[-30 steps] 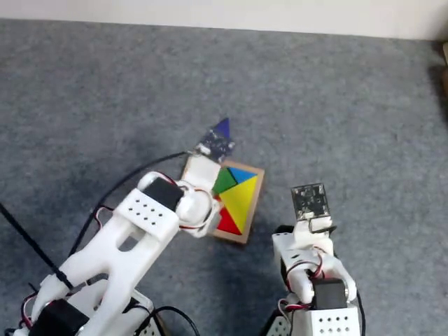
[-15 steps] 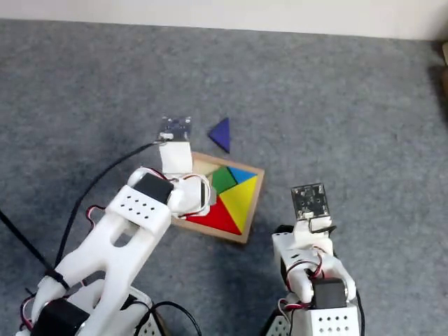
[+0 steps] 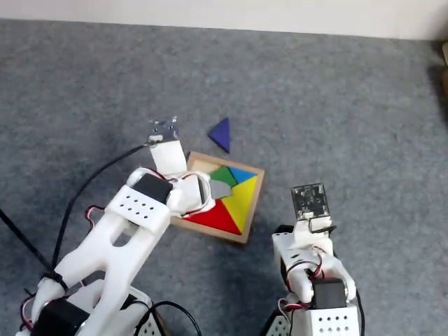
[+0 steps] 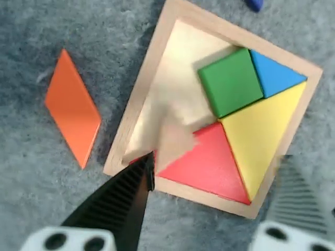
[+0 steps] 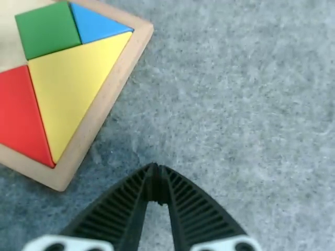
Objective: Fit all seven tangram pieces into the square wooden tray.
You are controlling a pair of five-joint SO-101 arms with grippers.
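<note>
Square wooden tray (image 3: 256,199) (image 4: 138,99) (image 5: 102,99) sits near the middle of the grey-covered desk (image 3: 364,98), turned slightly askew to the desk's edges. Four pieces lie flat inside it: green square (image 3: 224,180) (image 4: 230,81) (image 5: 47,29), light blue triangle (image 3: 241,173) (image 4: 275,73) (image 5: 97,23) touching it, big yellow triangle (image 3: 241,199) (image 4: 264,136) (image 5: 73,89), and big red triangle (image 3: 217,217) (image 4: 204,162) (image 5: 18,110) edge to edge with the yellow. The rest of the tray floor (image 4: 178,68) is bare pale wood. Dark blue triangle (image 3: 221,133) lies on the desk just beyond the tray's far rail, apart from it. Orange parallelogram (image 4: 72,107) lies flat on the desk beside the tray's left rail, close but not touching. Left arm (image 3: 140,210) reaches over the tray's left side. The left jaws are spread wide and hold nothing, one black finger (image 4: 125,198) tipped over the rim by the red triangle's point. Right arm (image 3: 311,266) stands toward the near edge, right of the tray. The right jaws are closed tip to tip, empty, above bare desk just off the tray's right rail.
</note>
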